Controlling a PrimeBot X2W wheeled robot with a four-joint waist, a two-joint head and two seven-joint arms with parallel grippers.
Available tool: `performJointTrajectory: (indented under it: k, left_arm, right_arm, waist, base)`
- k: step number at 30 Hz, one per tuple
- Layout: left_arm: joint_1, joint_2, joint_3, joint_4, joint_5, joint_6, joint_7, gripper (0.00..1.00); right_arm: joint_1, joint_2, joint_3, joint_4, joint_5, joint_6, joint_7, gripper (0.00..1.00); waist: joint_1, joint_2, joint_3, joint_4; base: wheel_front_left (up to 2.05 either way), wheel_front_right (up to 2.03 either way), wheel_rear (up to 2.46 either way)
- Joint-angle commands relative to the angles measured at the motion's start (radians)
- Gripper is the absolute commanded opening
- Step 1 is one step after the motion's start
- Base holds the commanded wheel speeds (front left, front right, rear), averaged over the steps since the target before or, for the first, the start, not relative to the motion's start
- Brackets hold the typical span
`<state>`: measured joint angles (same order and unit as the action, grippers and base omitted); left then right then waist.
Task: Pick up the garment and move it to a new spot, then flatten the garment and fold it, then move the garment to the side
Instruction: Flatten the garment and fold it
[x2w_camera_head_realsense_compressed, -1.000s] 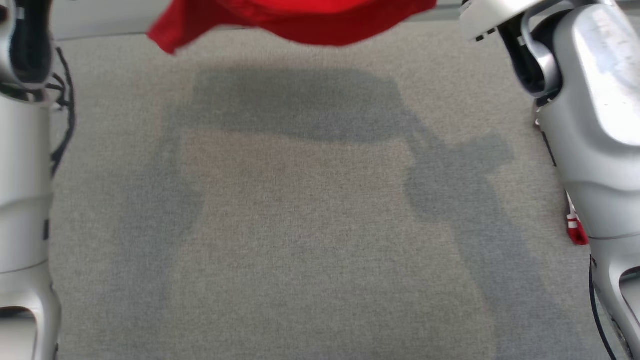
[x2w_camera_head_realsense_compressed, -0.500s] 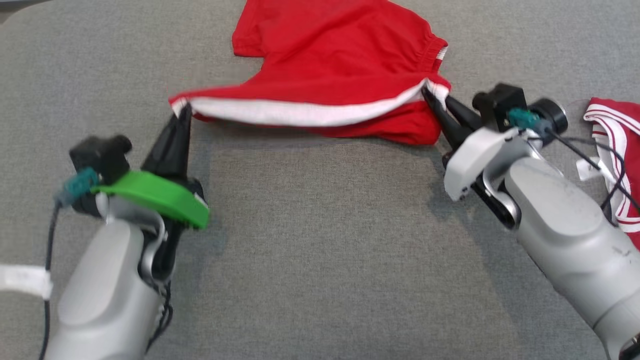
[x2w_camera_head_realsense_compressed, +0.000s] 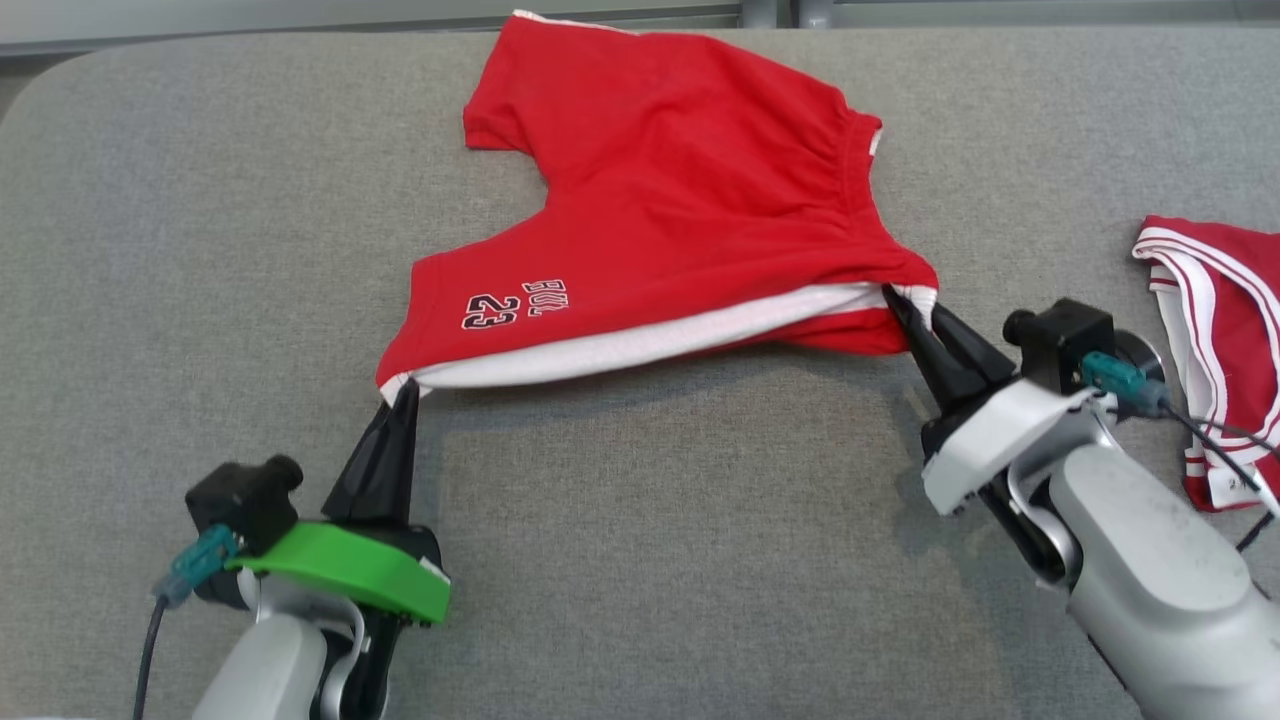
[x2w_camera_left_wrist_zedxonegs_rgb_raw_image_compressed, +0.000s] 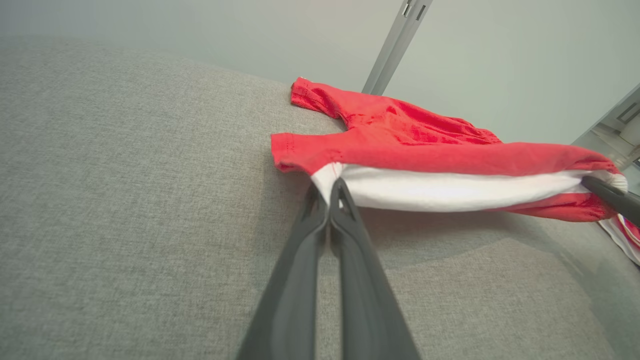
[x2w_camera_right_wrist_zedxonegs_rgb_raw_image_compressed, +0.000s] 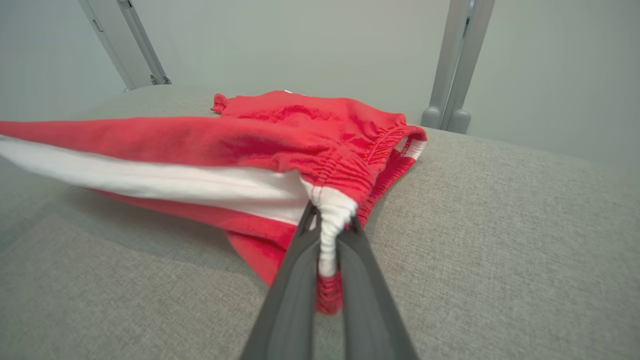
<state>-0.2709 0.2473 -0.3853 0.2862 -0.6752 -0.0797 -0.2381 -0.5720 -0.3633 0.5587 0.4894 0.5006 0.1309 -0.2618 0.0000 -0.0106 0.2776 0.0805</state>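
Garment (x2w_camera_head_realsense_compressed: 680, 200) flatter, between left hand (x2w_camera_head_realsense_compressed: 405, 397), right hand (x2w_camera_head_realsense_compressed: 906, 306)

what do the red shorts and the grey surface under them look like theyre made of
Shorts: soft matte fabric, probably a cotton or polyester knit. It drapes, creases finely and gathers at the elastic waistband. Surface: matte grey woven cloth, like upholstery, with a fine flecked weave. What lies beneath the cloth cannot be told.
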Motion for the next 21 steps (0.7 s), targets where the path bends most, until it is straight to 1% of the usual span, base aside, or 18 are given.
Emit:
performJointTrajectory:
  k: [1,8,13,21]
  left_arm:
    - [0.029,0.009,0.006,-0.017,0.008,0.01,-0.006,0.0]
    - [0.165,0.018,-0.005,-0.138,0.029,0.06,-0.012,0.0]
    - [0.254,0.027,-0.014,-0.193,0.026,0.097,-0.001,0.0]
    - [0.339,0.038,-0.005,-0.263,0.009,0.139,0.011,0.0]
  right_arm:
    - [0.034,0.004,-0.018,-0.02,-0.012,0.0,-0.004,0.0]
    - [0.199,0.039,-0.117,-0.135,-0.082,0.0,-0.003,0.0]
    - [0.312,0.072,-0.173,-0.199,-0.122,0.0,-0.003,0.0]
    - [0.455,0.115,-0.227,-0.272,-0.157,0.0,-0.001,0.0]
  waist:
    - [0.0,0.0106,-0.009,0.002]
    - [0.0,0.0106,-0.053,0.004]
    - [0.0,0.0106,-0.095,-0.001]
    - [0.0,0.0106,-0.16,-0.01]
  base:
    - [0.0,0.0,0.0]
    - [0.0,0.0,0.0]
    - [0.0,0.0,0.0]
    - [0.0,0.0,0.0]
